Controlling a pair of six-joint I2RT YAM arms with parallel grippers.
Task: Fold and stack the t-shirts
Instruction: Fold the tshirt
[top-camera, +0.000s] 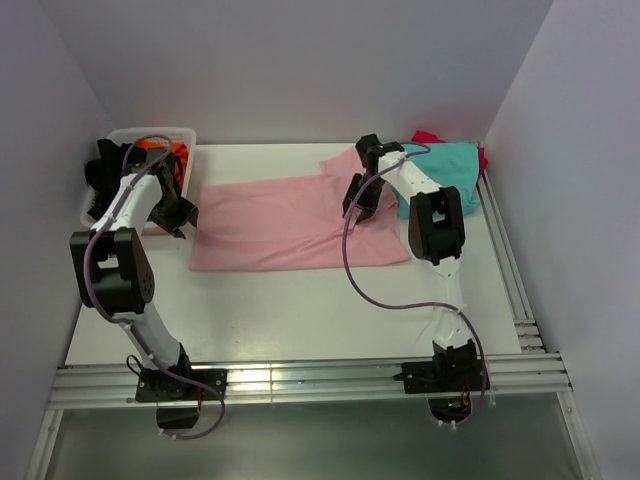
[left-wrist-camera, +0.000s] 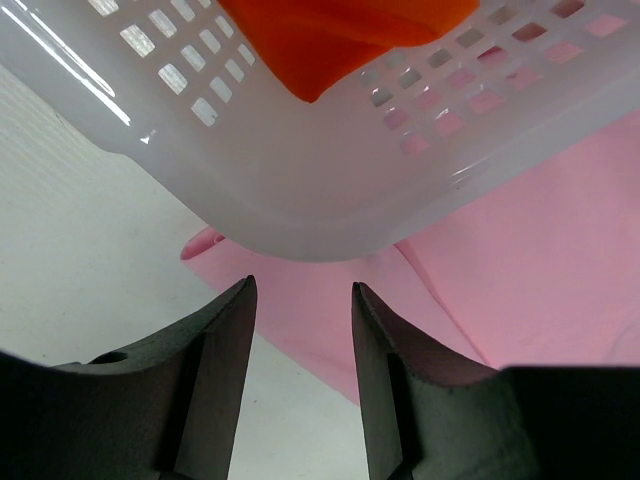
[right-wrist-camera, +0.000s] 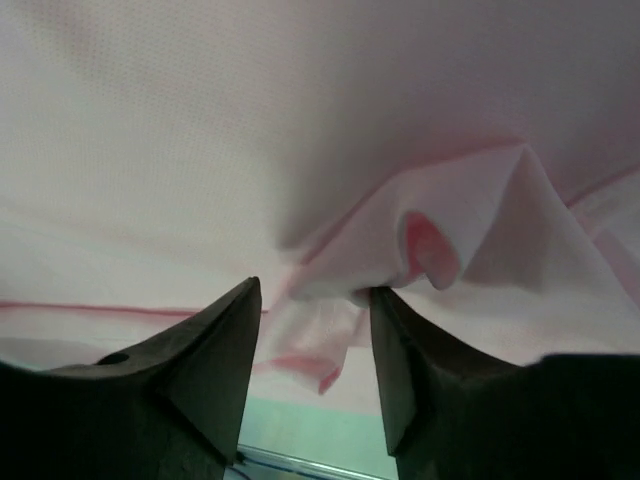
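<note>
The light pink t-shirt (top-camera: 290, 225) lies spread flat across the middle of the table. My left gripper (top-camera: 180, 215) hangs open and empty over its left edge (left-wrist-camera: 520, 250), beside the basket. My right gripper (top-camera: 360, 200) is open over the shirt's right part. In the right wrist view a bunched pink fold (right-wrist-camera: 420, 245) sits between the open jaws (right-wrist-camera: 315, 290) and touches the right fingertip (right-wrist-camera: 385, 300). The teal t-shirt (top-camera: 455, 175) and the magenta one (top-camera: 430, 138) lie at the back right. The orange t-shirt (top-camera: 175, 152) is in the basket, and also shows in the left wrist view (left-wrist-camera: 340, 40).
The white plastic basket (top-camera: 120, 140) stands at the back left, close in front of my left gripper (left-wrist-camera: 303, 290); its perforated wall (left-wrist-camera: 300, 190) fills the upper part of that view. Dark cloth (top-camera: 100, 175) shows in it. A metal rail (top-camera: 505, 250) runs along the table's right edge.
</note>
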